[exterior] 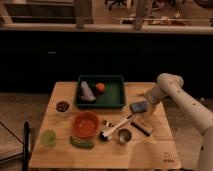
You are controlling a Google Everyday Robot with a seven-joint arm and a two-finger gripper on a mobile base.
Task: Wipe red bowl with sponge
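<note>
The scene was dim and warm-toned. Light lay mostly on the wooden worktop (pixel 60 145), its brightest part, while the far wall (pixel 50 60) behind it was nearly black. A pale strip (pixel 100 27) glowed along the far edge. The white arm (pixel 187 102) caught light at right; the gripper (pixel 148 103) hung in soft shade just right of the sponge (pixel 139 106).

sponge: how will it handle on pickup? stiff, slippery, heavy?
The sponge looks small and thin, so it is probably light and squashy under a pinch. It lies flat on the table, so it is unlikely to roll but may slide if nudged. The gripper hangs close beside it.
</note>
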